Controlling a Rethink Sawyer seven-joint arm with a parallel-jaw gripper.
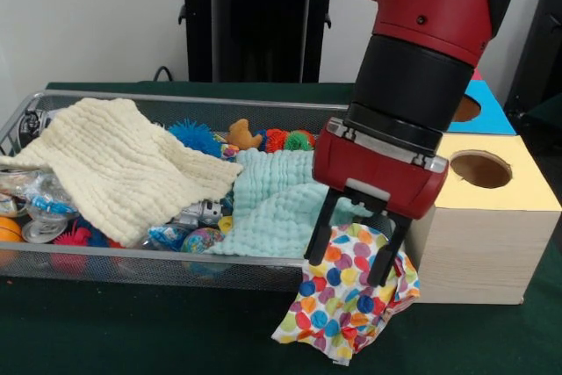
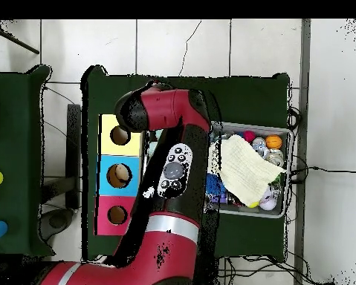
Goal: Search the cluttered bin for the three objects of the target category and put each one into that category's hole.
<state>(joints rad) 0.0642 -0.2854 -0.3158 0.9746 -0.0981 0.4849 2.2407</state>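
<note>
Front view: polka-dot cloth [image 1: 347, 300] between open tool [image 1: 356, 259] fingers — hanging at near right corner of wire bin [image 1: 132, 267], just beside yellow box [image 1: 492, 230]. Positioning step judged in hand; next, cloth is to be lifted above box top and centred over round hole [image 1: 479, 169] before release. Cream cloth [image 1: 123, 164] and mint cloth [image 1: 281, 204] being left in bin. Desk [image 1: 132, 331] is dark green — white wall behind.

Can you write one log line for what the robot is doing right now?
gripper: open around polka-dot cloth | cloth: hanging over wire bin front edge | yellow box hole: empty | step: position gripper at cloth
</note>
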